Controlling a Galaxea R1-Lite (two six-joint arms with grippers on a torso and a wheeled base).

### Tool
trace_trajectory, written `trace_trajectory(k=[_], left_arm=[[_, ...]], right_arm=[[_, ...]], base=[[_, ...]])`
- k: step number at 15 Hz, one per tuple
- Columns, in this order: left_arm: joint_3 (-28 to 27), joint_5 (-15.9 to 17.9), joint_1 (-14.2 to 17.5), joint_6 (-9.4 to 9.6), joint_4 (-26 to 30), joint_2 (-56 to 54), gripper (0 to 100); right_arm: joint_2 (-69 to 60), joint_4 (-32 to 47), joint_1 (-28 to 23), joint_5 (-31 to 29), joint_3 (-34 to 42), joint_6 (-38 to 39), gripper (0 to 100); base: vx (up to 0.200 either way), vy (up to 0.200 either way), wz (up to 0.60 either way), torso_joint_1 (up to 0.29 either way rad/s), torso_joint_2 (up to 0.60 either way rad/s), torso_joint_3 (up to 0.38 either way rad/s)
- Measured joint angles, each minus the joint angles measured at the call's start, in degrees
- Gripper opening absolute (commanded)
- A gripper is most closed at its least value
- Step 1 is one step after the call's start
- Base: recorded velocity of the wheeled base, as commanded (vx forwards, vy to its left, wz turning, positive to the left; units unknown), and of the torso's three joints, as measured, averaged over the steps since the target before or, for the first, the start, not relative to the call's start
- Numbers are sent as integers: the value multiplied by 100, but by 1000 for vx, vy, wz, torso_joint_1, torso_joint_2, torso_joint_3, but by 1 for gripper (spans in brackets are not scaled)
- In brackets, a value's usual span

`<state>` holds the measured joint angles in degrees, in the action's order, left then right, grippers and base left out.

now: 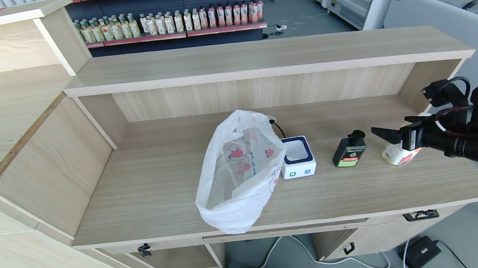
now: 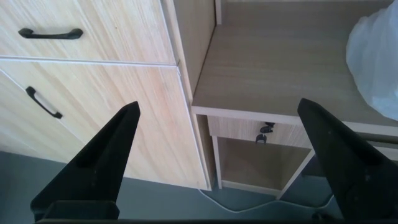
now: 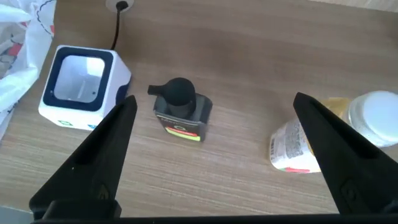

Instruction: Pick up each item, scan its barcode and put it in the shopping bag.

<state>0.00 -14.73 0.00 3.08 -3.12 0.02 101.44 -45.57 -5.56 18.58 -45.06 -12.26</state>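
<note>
A white plastic shopping bag stands open on the wooden counter, its edge also visible in the left wrist view. To its right sits a white box scanner. Further right are a black pump bottle and a white bottle standing upright. My right gripper hovers open above the two bottles, holding nothing. My left gripper hangs open and empty, low beside the counter's left front corner.
A raised ledge runs along the back of the counter, with a side wall on the left. A black cable leads away behind the scanner. Drawers with black handles face the left gripper.
</note>
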Motion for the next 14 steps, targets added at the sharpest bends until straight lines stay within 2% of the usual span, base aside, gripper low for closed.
trace_trajectory(k=[4,14], left_arm=[[0,0,-2,-2,-2,0,100],[0,-2,0,0,-2,0,100]], right_arm=[[846,-690,30,250,-74,-536,100],[1777,-961,52,898,-411,-1359,100]], base=[[0,0,0,0,0,0],[0,0,0,0,0,0]])
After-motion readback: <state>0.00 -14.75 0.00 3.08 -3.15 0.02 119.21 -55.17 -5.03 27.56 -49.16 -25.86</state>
